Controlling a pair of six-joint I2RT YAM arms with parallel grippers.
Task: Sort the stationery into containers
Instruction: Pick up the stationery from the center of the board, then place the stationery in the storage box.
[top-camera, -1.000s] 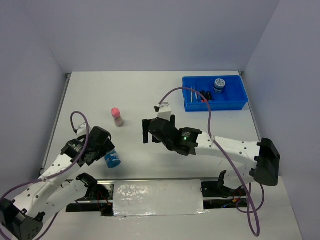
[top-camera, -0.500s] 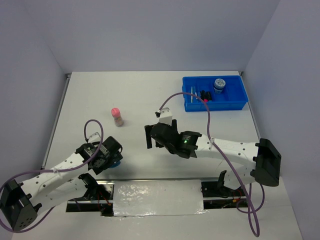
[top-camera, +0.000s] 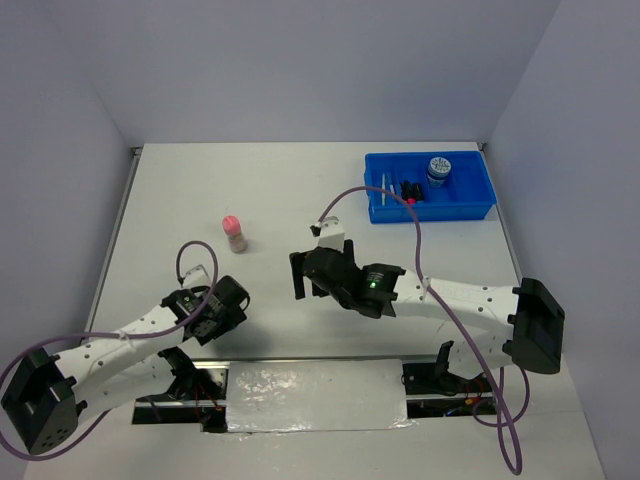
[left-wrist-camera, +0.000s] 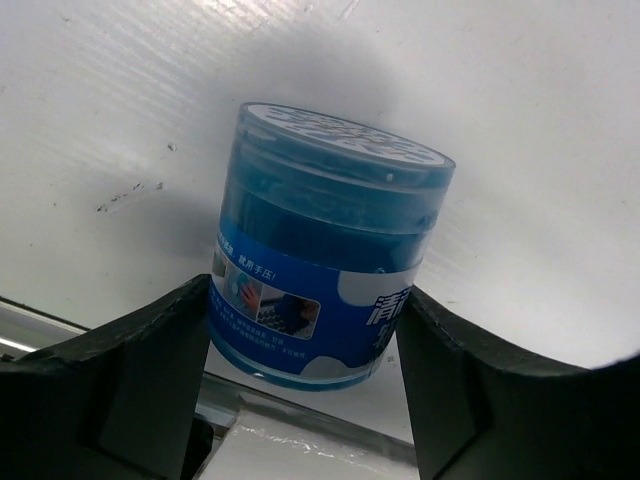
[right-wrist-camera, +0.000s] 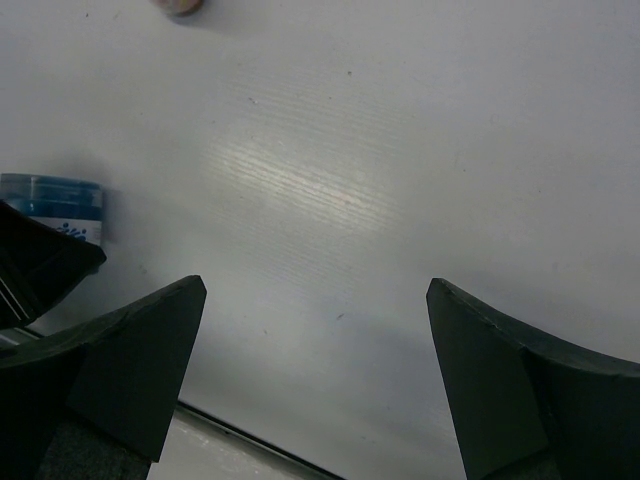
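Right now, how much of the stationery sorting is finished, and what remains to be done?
Done: one blue jar, markers and pale sticks are in the blue tray. In hand: the left jaws press both sides of the second jar, which lies on the table. Left: that jar and the pink-capped bottle; the right jaws are open and empty.

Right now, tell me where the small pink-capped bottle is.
Top view: the pink-capped bottle stands alone left of centre on the white table, beyond the left gripper.

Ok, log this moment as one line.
left claw closed on blue jar | right claw open, empty | pink-capped bottle on table | other jar in tray
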